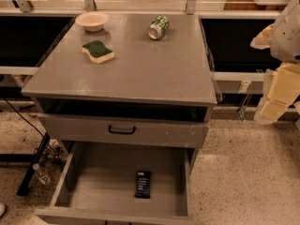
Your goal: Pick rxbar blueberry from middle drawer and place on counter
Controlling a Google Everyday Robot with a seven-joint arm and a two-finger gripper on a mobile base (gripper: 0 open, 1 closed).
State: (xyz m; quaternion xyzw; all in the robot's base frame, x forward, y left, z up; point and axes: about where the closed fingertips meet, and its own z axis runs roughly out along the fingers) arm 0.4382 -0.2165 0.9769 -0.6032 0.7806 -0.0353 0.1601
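Though gripper (271, 108) upper-right, rxbar blueberry (143, 184) lower-center

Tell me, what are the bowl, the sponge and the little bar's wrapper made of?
The bowl looks like matte beige plastic or ceramic. The sponge seems to be soft yellow foam with a rough green scrub top. The rxbar blueberry wrapper looks like thin dark plastic film with pale print, lying in the open drawer. The gripper hangs at the right, beside the counter.
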